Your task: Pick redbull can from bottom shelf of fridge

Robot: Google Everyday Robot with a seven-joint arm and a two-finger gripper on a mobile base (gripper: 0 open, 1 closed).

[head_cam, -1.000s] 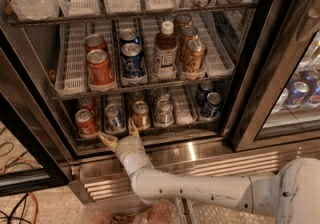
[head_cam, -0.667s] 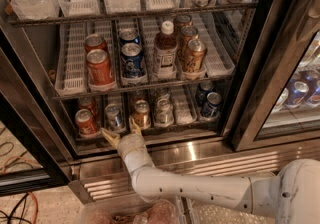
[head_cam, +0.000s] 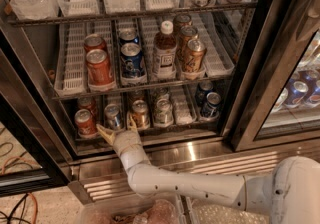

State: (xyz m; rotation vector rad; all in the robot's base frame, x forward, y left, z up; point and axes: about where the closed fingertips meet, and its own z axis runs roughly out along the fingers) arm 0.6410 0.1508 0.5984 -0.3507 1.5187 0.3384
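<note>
The desk (head_cam: 172, 129), the lowest wire rack of the fridge (head_cam: 250, 68), is carrying cans standing in white slotted lanes (head_cam: 182, 110). Two red-orange cans (head_cam: 85, 122) are sitting at the left, the redbull can (head_cam: 114, 116) just beside them, then a gold-orange can (head_cam: 140, 113), a silver can (head_cam: 162, 110) and two dark blue cans (head_cam: 212, 104) at the right. The gripper (head_cam: 118, 129) is hovering at the front edge, its fingers (head_cam: 104, 132) standing apart just below the redbull can.

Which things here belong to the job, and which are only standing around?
For the job:
redbull can
bottom shelf
fridge
gripper, fingers open, at the shelf edge just below the redbull can

Only standing around:
gold-orange can
dark blue cans
bottle on the rack above
red-orange cans
</note>
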